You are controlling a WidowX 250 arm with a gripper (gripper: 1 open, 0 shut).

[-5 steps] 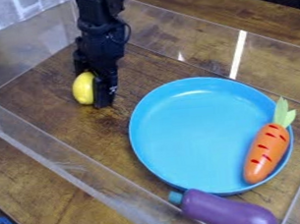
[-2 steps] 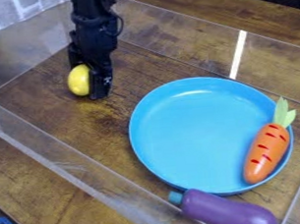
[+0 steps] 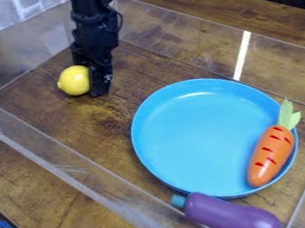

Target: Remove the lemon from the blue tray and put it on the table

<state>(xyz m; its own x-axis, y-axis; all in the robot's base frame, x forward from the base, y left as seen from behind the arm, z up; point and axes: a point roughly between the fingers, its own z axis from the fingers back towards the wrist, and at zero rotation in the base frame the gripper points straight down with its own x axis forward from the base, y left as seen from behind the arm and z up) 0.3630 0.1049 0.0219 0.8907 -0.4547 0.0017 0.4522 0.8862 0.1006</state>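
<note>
The lemon (image 3: 73, 81), small and bright yellow, lies on the brown wooden table (image 3: 177, 44), left of the blue tray (image 3: 204, 132) and well clear of its rim. My black gripper (image 3: 95, 83) points straight down right beside the lemon, on its right side. One dark finger (image 3: 102, 85) reaches the table next to the fruit. The other finger is hidden by the gripper body and the lemon, so the width of the jaws does not show. Whether the finger touches the lemon cannot be told.
An orange carrot (image 3: 271, 152) with green leaves lies on the tray's right rim. A purple eggplant (image 3: 232, 214) rests on the table at the tray's front edge. Clear acrylic walls (image 3: 66, 174) edge the table at the left and front.
The gripper has shifted a little up and to the left in the picture. The lemon has shifted the same way and now shows more fully at the gripper's left.
</note>
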